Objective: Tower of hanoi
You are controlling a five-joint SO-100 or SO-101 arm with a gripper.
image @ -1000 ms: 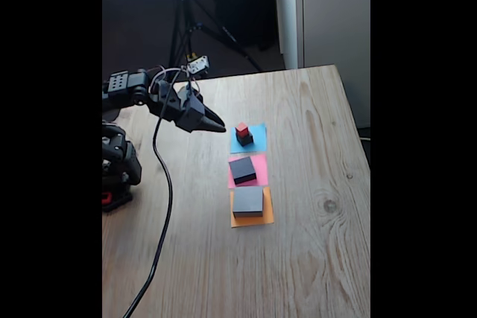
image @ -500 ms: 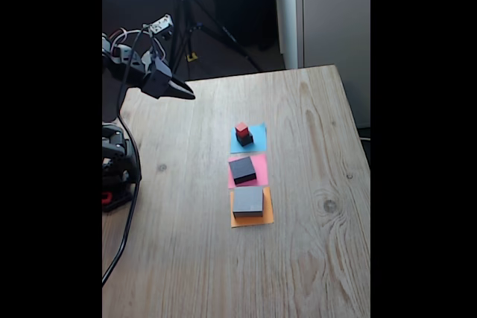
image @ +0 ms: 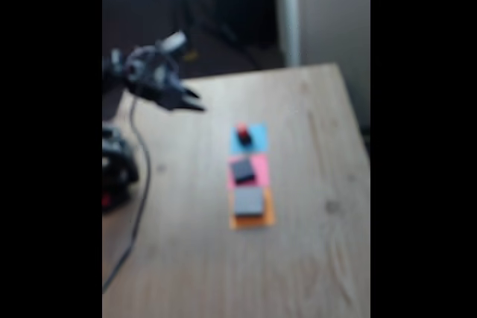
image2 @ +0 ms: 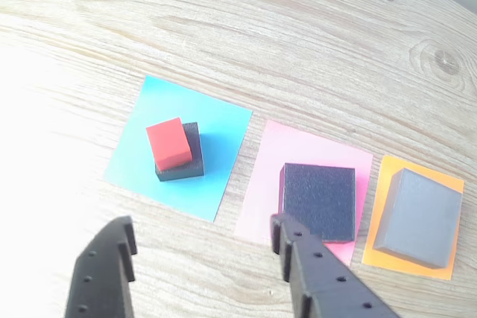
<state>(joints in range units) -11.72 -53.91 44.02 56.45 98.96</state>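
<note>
The tower of hanoi lies as three piles in a row. A tiny red cube sits on a small dark grey block on blue paper. Beside it, a medium black block rests on pink paper. A wide grey block lies on orange paper. My gripper hangs open and empty above the table, short of the blocks. In the blurred fixed view it is up and to the left of the blue paper.
The wooden table has free room in front of and to the right of the row in the fixed view. The arm's base and its black cable lie along the left edge. Dark floor lies behind the far edge.
The arm pulled back up and to the left away from the blocks, then came slightly forward and down again. The jaws now stand apart. The fixed view has turned blurry.
</note>
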